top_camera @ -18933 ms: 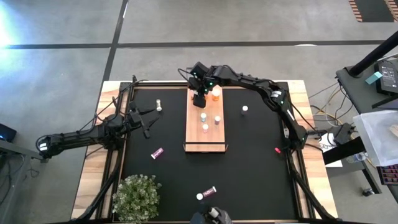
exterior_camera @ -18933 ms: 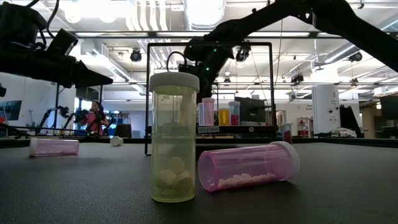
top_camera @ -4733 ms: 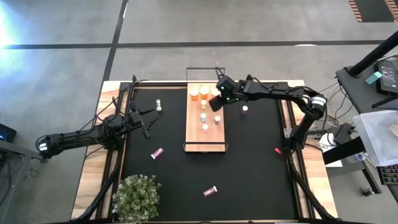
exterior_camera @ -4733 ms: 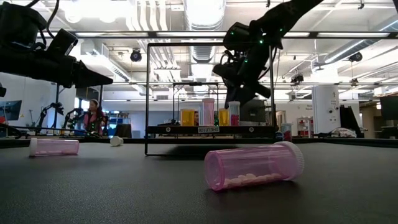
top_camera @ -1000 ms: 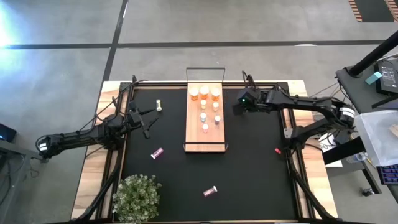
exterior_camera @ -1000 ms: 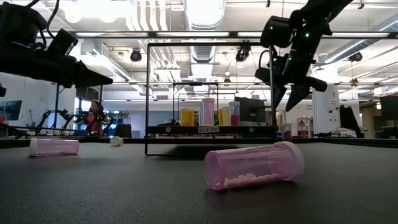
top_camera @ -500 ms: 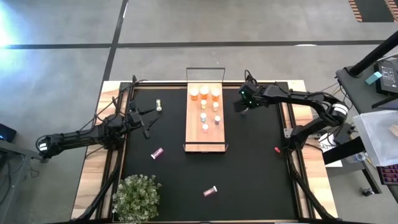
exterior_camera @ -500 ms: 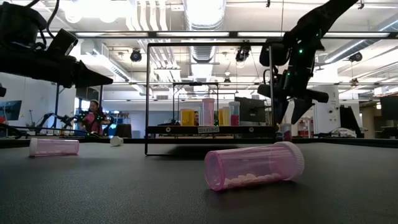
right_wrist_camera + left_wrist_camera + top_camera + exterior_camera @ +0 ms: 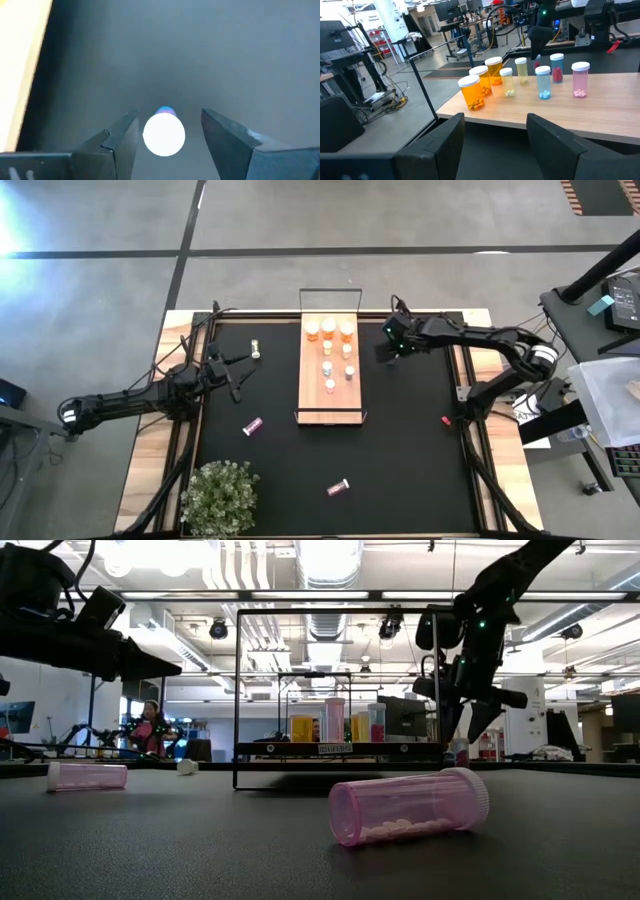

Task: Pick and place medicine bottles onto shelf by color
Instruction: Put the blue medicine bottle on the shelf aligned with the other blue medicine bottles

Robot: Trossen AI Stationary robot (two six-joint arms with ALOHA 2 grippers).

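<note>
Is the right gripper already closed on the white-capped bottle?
No, the right gripper has its jaws open on either side of the white-capped bottle, with gaps visible.

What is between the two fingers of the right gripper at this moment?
A white-capped bottle stands upright on the black mat, centred in the gap of the open right gripper; neither finger touches it. The right wrist view shows this.

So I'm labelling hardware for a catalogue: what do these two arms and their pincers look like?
Both arms are dark, slim and jointed, with black cables trailing along them. The right arm carries small green lights near its wrist and a pale band at one joint. The left pincer and the right pincer each have two flat, dark, angular fingers.
</note>
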